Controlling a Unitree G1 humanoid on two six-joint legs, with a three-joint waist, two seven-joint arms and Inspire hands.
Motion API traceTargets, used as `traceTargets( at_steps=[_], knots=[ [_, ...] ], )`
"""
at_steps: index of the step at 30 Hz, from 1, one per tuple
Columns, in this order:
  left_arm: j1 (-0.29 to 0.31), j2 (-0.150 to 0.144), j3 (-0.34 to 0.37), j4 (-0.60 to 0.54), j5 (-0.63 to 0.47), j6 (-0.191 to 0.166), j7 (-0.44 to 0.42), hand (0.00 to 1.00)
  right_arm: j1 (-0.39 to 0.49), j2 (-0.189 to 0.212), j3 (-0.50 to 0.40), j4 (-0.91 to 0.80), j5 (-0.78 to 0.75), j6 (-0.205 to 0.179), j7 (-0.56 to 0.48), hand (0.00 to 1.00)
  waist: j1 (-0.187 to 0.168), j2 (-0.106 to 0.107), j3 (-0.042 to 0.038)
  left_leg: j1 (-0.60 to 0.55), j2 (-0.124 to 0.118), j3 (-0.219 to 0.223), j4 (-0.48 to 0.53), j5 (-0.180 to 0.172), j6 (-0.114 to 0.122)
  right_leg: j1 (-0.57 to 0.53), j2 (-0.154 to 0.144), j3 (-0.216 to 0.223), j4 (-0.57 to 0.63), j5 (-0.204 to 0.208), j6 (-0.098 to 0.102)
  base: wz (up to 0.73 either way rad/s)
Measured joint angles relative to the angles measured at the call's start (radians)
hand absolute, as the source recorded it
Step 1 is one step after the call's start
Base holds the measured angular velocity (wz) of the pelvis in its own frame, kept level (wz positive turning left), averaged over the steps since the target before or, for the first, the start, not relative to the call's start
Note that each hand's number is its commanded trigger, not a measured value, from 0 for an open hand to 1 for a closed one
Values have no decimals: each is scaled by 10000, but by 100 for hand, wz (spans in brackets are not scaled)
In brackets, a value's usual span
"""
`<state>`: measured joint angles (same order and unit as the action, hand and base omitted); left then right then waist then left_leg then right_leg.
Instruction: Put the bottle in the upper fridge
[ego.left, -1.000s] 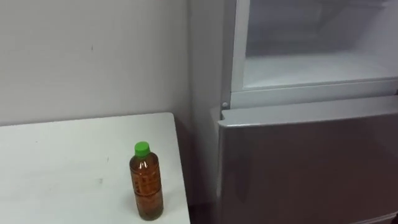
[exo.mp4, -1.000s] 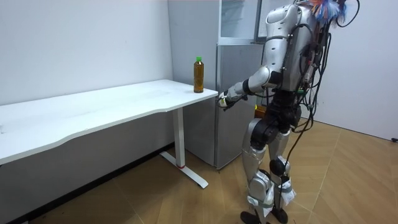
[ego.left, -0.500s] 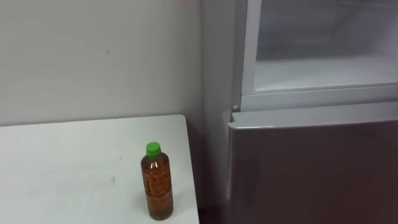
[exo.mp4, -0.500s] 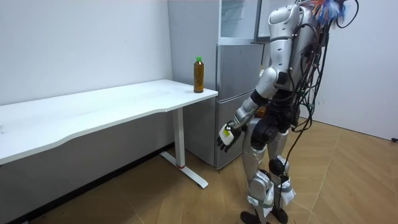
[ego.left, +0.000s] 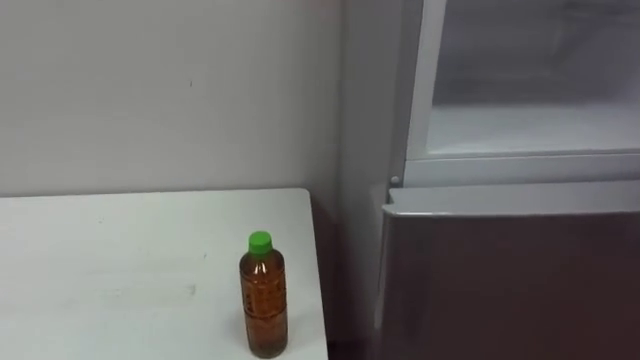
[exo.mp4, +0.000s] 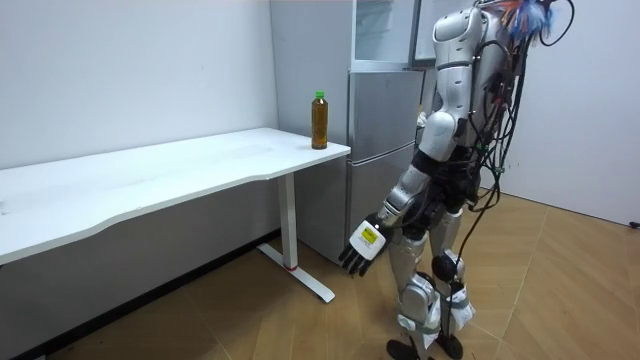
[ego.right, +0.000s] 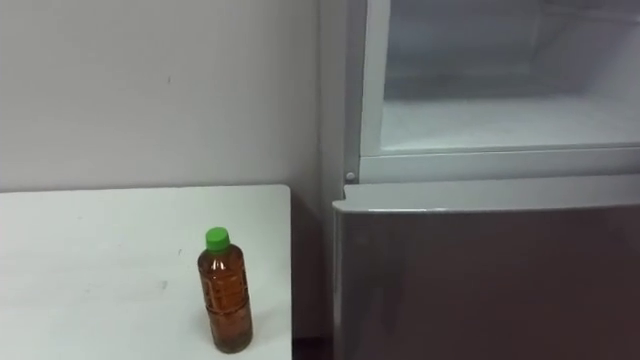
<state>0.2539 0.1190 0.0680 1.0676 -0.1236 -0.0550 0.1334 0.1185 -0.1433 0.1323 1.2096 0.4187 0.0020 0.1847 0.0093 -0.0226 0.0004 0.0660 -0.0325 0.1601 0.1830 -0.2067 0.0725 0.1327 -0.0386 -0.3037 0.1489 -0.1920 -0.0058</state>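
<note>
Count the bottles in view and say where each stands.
1. The bottle stands upright near the white table's right edge, beside the fridge. More could be hidden in the partly seen upper compartment.

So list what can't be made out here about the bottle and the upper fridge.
Upper fridge: the eye views' top and right edges cut it off, so its top and right side are unseen; in the room view the robot's body covers its right part.
Bottle: its label's print is too small in every view.
</note>
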Motion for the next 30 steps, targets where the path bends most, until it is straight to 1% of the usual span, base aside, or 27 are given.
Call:
traceTargets(
  at_steps=[1, 5, 7, 9, 11, 14, 17, 18, 19, 21, 24, 25, 26, 30],
  knots=[
    [107, 23, 8, 186, 90, 69, 153, 0, -5, 10, -23, -5, 7, -2, -23, 0, -4, -3, -2, -11, 2, -2, 34, 0, 0, 1, 1, -3, -6, -3, -4, 0],
    [418, 33, -50, 334, 566, 343, 501, 0, -24, 22, 0, -38, -13, -2, -201, 0, 1, 1, -4, -83, 2, -85, 140, -6, -1, -8, 7, -10, -70, -9, -9, 6],
    [539, 33, -32, 338, 1150, 545, 569, 0, -52, 9, 2, -105, -373, -11, -204, 0, 8, -3, -5, -137, 4, -124, 177, -3, -3, -9, 12, -39, -77, -9, -11, 8],
    [513, 27, -53, 306, 1643, 597, 588, 0, -20, -3, 15, -315, -709, -13, -213, 0, 15, -1, -8, -196, 8, -174, 231, -4, -3, -16, 15, -82, -74, -7, -14, 8],
    [426, 30, -151, 299, 1754, 587, 616, 0, 18, -22, 64, -693, -826, -15, -214, 0, 31, -2, -8, -231, 6, -212, 247, -2, -5, -38, 8, -136, -65, -12, -22, 6],
    [153, 35, -248, 294, 2028, 547, 793, 0, 25, -61, 271, -1624, -1414, -15, -201, 0, 56, -3, -7, -254, 10, -214, 234, 8, -19, -80, 14, -132, -60, -15, -34, 0],
    [-102, 86, -484, 261, 2062, 475, 1027, 0, 52, -125, 551, -2994, -1850, -58, -178, 0, 116, -11, -16, -296, 13, -206, 231, 10, -22, -124, 19, -134, -66, -11, -39, 0],
    [-171, 99, -516, 162, 2064, 432, 1026, 0, 171, -128, 632, -3740, -1985, -80, -112, 0, 165, -18, -17, -291, 11, -211, 228, 10, -22, -104, 23, -137, -86, -10, -39, 0],
    [-207, 102, -528, 80, 2090, 318, 1026, 0, 273, -118, 706, -4393, -2118, -199, 54, 0, 199, -20, -19, -294, 9, -212, 223, 10, -23, -95, 28, -142, -79, -6, -39, 0],
    [-246, 102, -560, 35, 2272, 202, 1025, 0, 280, -105, 866, -5035, -2289, -354, 305, 0, 234, -31, -25, -290, 3, -214, 215, 9, -24, -93, 31, -147, -88, -4, -40, 0],
    [-304, 102, -620, -122, 2620, 92, 1025, 0, 316, -109, 1119, -6058, -2400, -323, 714, 0, 270, -33, -44, -376, -3, -231, 204, 4, -30, -127, 21, -203, -87, -6, -38, 1],
    [-334, 110, -620, -119, 2732, 29, 1025, 0, 321, -119, 1195, -6605, -2408, -325, 904, 0, 284, -76, 2, -383, 1, -228, 192, 6, -32, -138, 26, -189, -83, -5, -39, 0],
    [-341, 123, -626, -118, 2740, 23, 1025, 0, 321, -122, 1239, -6879, -2411, -326, 969, 0, 300, -70, 32, -385, 3, -220, 181, 6, -33, -152, 30, -174, -80, -4, -39, -5],
    [-337, 194, -622, -66, 2740, 23, 1017, 0, 286, -190, 1518, -8269, -2575, -339, 1231, 0, 589, -221, 53, -386, 13, -194, 154, 7, -35, -198, 63, -142, -38, -1, -40, -3]
  ],
)
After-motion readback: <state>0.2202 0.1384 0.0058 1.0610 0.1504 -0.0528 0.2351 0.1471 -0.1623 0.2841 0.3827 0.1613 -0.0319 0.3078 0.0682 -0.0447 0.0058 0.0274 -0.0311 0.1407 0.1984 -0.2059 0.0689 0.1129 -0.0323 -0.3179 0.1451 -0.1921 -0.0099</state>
